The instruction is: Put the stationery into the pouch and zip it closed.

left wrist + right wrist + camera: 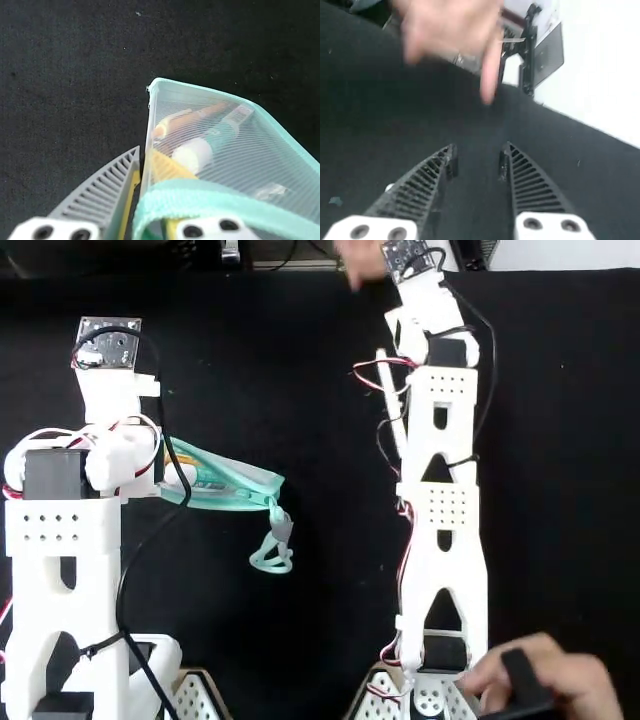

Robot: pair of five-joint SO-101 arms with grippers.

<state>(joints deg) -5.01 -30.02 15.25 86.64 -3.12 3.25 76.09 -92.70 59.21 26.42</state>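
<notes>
So the left end effector (pixel 150 192) was clamped down on one end of the pouch (pixel 225 150), ribbed grey finger on one side, the soft wall pinched flat against the other. The right end effector (pixel 477 160) had its jaws spread apart and nothing in them, out over the far part of the bench (pixel 75 75), well apart from the pouch.

The pouch stuck out from the grip toward the middle of the bench, between the two arms. It was see-through ribbed plastic with mint fabric trim, floppy stuff. The stationery (pixel 192 150) was already inside: an orange pen-shaped thing and something with a white rounded cap. A thin mint loop (pixel 275 550) dangled off the free end.

My worries: only one end was held, so the pouch could have sagged or twisted when the zip got tugged. I couldn't tell if the mouth was open; if so, the pens might have slid out. And that pull looked tiny and limp, easy to miss.
</notes>
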